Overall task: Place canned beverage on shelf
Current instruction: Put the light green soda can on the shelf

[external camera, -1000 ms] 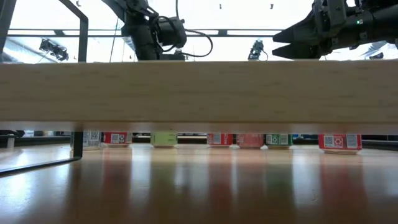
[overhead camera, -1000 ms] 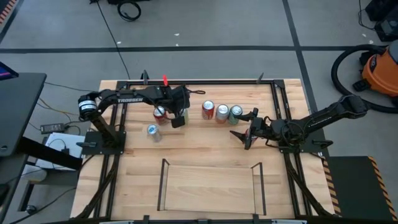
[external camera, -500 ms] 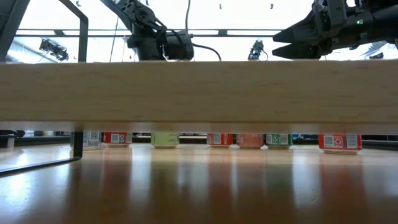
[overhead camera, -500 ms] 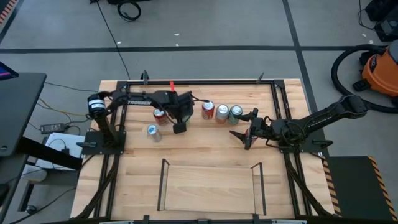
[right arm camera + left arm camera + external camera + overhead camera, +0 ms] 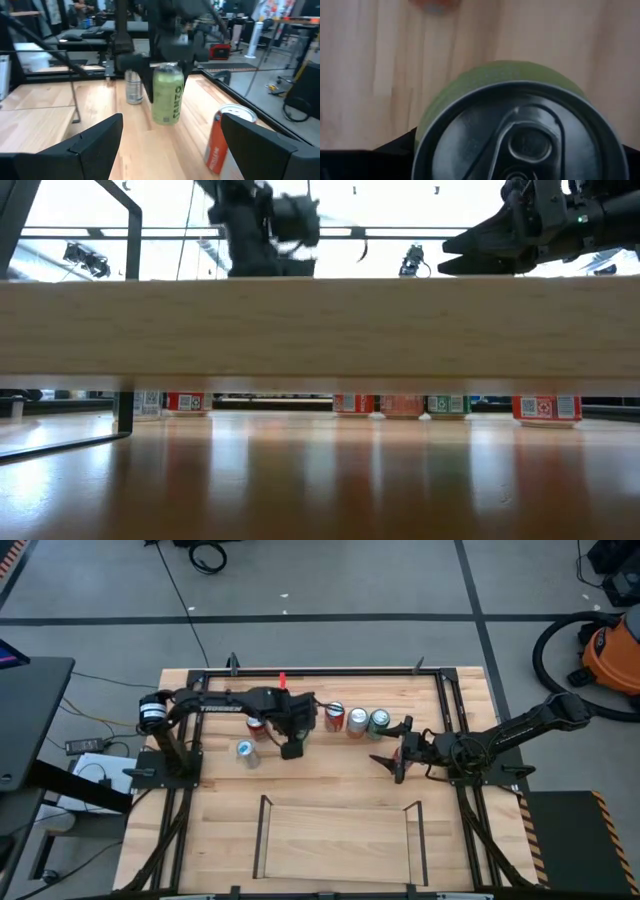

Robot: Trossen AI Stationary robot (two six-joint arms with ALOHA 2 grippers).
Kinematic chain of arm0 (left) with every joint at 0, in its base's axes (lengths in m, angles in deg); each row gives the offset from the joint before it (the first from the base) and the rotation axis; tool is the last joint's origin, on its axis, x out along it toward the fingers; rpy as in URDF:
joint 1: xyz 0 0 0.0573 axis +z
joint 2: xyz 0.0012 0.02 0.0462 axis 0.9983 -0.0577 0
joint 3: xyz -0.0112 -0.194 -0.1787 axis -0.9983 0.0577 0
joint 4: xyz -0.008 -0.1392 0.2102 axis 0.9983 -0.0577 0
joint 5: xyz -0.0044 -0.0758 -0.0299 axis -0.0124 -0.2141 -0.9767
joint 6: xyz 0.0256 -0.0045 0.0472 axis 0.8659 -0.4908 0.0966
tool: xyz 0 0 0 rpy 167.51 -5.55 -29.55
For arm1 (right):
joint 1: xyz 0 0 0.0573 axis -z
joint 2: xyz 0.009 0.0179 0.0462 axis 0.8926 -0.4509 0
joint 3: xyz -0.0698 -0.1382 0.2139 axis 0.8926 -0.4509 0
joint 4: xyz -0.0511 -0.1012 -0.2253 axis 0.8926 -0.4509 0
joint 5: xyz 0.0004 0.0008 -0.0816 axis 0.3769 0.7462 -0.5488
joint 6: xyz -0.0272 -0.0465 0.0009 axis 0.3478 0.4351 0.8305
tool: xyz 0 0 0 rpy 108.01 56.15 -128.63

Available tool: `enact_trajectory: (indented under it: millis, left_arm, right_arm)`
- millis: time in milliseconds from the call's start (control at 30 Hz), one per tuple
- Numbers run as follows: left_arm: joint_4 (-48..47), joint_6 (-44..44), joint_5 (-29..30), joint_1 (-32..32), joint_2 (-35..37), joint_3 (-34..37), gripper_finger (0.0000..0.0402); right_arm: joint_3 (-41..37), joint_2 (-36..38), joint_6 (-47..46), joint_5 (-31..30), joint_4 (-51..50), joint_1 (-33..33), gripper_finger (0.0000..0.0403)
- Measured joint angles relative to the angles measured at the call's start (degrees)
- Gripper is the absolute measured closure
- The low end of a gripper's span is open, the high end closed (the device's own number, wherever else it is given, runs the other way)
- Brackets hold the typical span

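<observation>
Pinching green can (image 5: 168, 93), left fingers (image 5: 144, 75) hold it off table; right fingers (image 5: 95, 134) spread.

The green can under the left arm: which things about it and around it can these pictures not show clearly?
- Green can, high view: hidden under the left gripper.
- Low view: the shelf board blocks the cans' upper parts, and the held green can doesn't show beneath it.
- Left wrist view: the can's lower part is cut off by the edge; an orange can is cut off and blurred.
- Right wrist view: motion blur hides how the left jaws meet the can.
</observation>
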Motion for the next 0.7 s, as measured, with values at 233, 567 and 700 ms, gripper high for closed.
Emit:
enact_trajectory:
  millis: [233, 567, 700]
  left_arm:
    - [-7.11, 3.12, -2.03, -12.92, 0.43, -9.02, 0.0086]
    - [-2.91, -1.05, 5.45, -30.03, 0.34, -11.61, 0.0081]
    - [-2.75, -13.15, 5.36, -30.79, 0.0, -11.61, 0.0081]
  right_arm:
    - [0.0, 0.0, -0.81, 5.96, -0.85, -1.14, 0.0055]
    - [-0.01, 0.39, 1.51, 5.93, -1.51, -4.81, 0.0055]
    - [-0.01, 0.46, 1.4, 5.8, -1.48, -5.36, 0.0055]
